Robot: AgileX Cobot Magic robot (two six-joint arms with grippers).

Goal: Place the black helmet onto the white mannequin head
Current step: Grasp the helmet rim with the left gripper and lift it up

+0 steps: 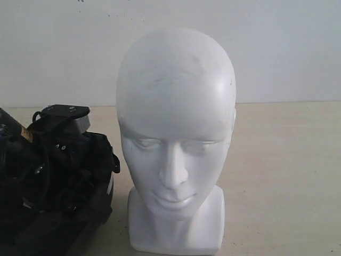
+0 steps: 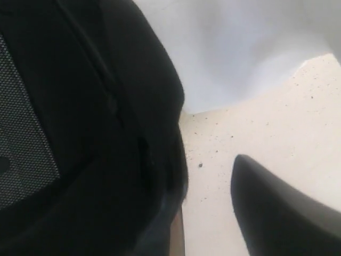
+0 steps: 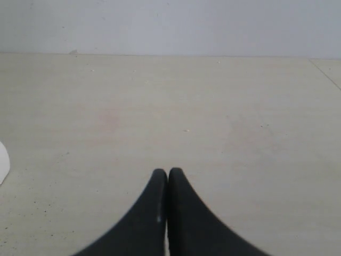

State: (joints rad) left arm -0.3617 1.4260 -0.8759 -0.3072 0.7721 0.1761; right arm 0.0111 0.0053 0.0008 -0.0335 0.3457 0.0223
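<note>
The black helmet sits toward the table's left edge, just beside the white mannequin head. My left pincer is at its rim; whether it's clamped I cannot tell. My right pincer rests pinched together, empty, probably to stay clear.

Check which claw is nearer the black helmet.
Left. Left claw is open at the black helmet rim; the right claw is shut over the table, no helmet in its view.

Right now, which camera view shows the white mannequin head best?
The exterior view: the white mannequin head stands whole, face to neck base. The left wrist view catches only a blurred white patch, probably it; the right wrist view, an edge sliver.
</note>
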